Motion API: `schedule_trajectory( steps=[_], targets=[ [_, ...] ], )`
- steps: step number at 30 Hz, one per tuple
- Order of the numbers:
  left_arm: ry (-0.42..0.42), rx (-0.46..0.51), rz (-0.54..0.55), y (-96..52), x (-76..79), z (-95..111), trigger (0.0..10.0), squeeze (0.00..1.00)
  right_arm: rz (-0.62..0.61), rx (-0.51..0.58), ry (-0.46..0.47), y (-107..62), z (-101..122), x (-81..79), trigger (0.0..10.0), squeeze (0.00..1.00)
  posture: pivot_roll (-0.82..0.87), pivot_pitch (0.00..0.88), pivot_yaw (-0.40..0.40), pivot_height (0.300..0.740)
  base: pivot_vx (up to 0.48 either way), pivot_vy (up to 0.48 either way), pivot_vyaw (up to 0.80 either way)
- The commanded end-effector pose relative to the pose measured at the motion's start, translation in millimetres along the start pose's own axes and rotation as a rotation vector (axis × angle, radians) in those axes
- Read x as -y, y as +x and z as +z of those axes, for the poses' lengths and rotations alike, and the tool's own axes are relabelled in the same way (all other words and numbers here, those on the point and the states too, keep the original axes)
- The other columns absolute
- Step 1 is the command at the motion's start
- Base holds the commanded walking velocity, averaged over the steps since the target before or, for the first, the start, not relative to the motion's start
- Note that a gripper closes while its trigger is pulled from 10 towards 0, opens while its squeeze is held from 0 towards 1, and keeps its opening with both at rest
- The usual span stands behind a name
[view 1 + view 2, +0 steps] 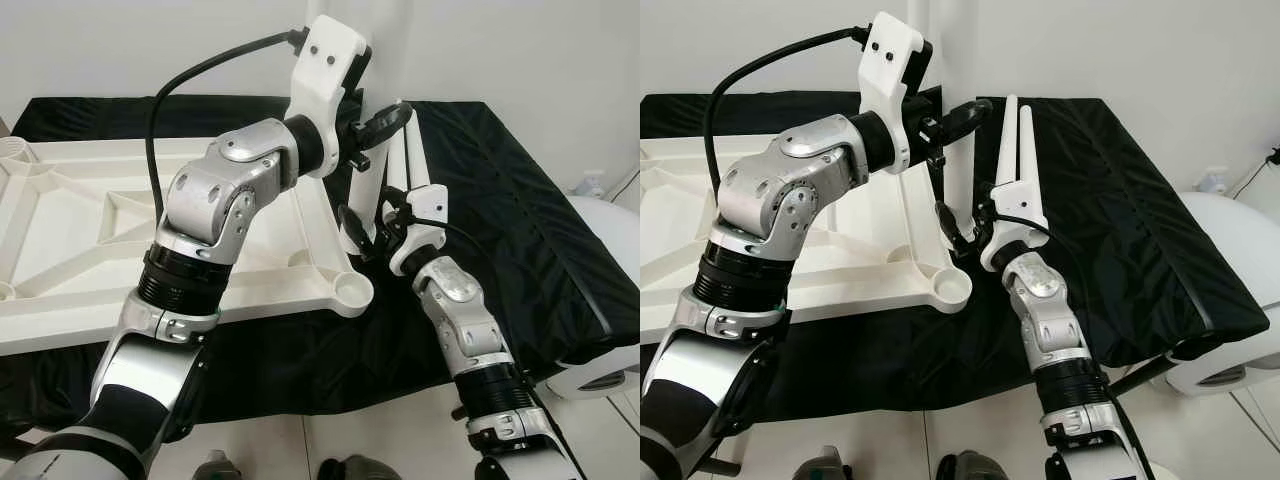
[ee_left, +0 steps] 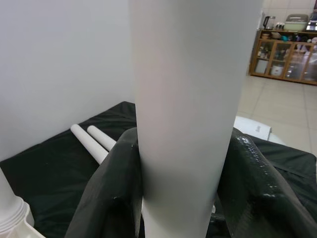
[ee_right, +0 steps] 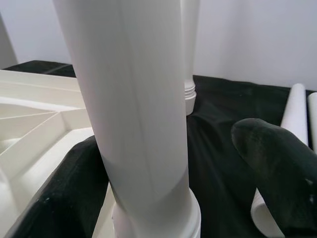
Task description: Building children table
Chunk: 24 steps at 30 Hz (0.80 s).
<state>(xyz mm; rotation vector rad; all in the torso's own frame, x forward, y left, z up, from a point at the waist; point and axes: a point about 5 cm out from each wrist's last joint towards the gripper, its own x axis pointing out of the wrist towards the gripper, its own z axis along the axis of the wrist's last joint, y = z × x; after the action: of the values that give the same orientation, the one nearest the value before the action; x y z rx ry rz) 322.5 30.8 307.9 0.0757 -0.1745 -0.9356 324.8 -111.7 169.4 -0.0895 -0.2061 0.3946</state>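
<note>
Standing upright between both grippers, a white table leg [image 1: 958, 120] is clamped high up by the left gripper [image 1: 955, 120], its black fingers [image 2: 114, 198] pressed to either side. Lower down, the right gripper [image 1: 960, 232] is spread around the leg without closing. The upturned white tabletop [image 1: 70, 250] lies on black cloth [image 1: 1110, 200]; its round corner socket [image 1: 952, 287], just below the right gripper, is seen empty. Two spare legs [image 1: 1020, 150] lie beyond it.
</note>
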Motion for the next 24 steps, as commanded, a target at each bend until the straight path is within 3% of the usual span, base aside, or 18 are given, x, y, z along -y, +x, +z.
schedule_trajectory(
  steps=[1,8,12,24],
  targets=[
    [0.025,0.005,0.136,-0.4,-3.8,3,10.0,0.00,-0.066,0.019,-0.032,0.8,6,5.1,10.0,0.00,0.03,0.006,-0.070,0.740,0.000,0.000,0.00],
    [0.045,0.015,0.167,2.2,2.3,3,10.0,0.00,-0.147,0.006,-0.045,8.3,11,-8.7,10.0,0.00,0.03,0.000,-0.079,0.740,0.000,0.000,0.00],
    [0.061,0.007,0.164,4.5,8.4,1,10.0,0.00,-0.188,0.006,-0.105,12.6,16,-19.0,10.0,0.00,0.04,0.000,-0.085,0.740,0.000,0.000,0.00],
    [0.069,0.011,0.164,6.1,13.2,2,10.0,0.00,-0.292,0.008,-0.140,16.5,19,-20.8,10.0,0.00,0.04,0.000,-0.090,0.740,0.000,0.000,0.00]
  ],
)
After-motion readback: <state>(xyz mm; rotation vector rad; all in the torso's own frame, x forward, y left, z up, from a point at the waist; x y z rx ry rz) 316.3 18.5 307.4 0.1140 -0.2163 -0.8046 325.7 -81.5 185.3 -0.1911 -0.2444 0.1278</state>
